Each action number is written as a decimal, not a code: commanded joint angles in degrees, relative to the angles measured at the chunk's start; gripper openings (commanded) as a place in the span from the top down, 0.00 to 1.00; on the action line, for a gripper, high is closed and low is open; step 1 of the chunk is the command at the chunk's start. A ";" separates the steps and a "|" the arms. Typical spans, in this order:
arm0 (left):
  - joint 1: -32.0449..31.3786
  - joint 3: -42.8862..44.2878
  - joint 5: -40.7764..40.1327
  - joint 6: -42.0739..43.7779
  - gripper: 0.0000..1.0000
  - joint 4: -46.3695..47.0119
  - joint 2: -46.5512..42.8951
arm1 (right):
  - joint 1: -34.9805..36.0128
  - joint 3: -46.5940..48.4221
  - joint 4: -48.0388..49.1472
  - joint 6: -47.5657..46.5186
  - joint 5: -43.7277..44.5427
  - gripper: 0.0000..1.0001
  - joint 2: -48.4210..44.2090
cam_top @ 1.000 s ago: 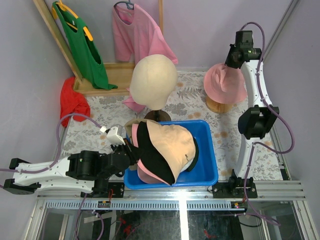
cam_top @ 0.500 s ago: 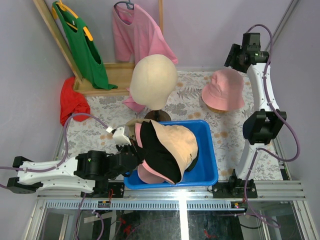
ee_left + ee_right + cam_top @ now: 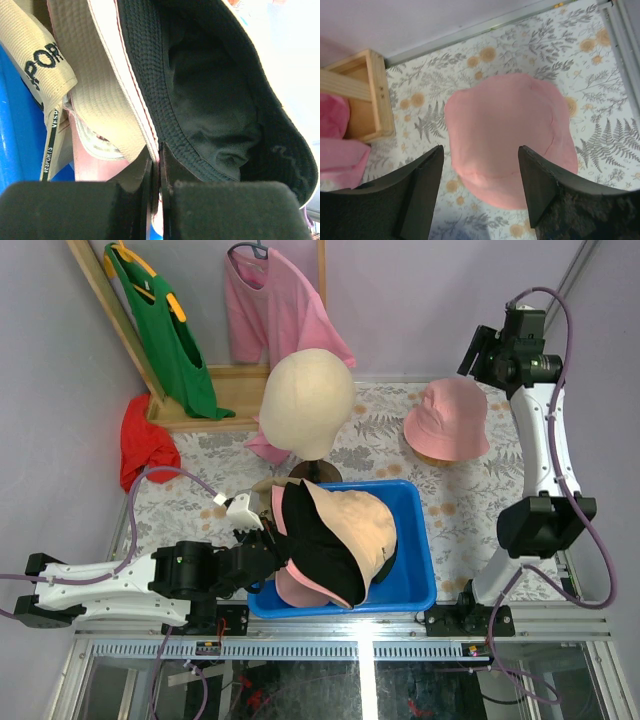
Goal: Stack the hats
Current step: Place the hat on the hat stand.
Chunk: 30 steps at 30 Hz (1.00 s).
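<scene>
Pink bucket hat (image 3: 447, 420) sits on a wooden stand below my open right end effector (image 3: 480, 155), left end effector (image 3: 159, 155) pinches the caps (image 3: 345, 530) in the blue bin (image 3: 420, 575), so a tug might dump them.

Robot lab: test cell dressed as clothing corner.
- Left arm (image 3: 100, 585) and right arm (image 3: 548, 445) bolted to aluminium rail (image 3: 350, 648) at table's near edge; purple cables (image 3: 150, 472) looping off joints.
- Plain lilac walls (image 3: 420, 300) boxing table in on three sides.
- Floral cloth (image 3: 460, 510) as tabletop.
- Staged props: wooden rack (image 3: 230, 390), green shirt (image 3: 175, 340) and pink shirt (image 3: 270, 310) on hangers, mannequin head (image 3: 305, 400) on stand.
- Blue bin (image 3: 418, 550) with heap of hats, tan hat (image 3: 350, 525) topmost; pink bucket hat (image 3: 450, 420) on wooden stand.
</scene>
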 commanded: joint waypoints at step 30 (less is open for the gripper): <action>0.26 0.29 3.72 -5.50 1.00 -15.07 -1.49 | 31.02 -59.96 12.87 18.78 -13.28 0.33 -49.08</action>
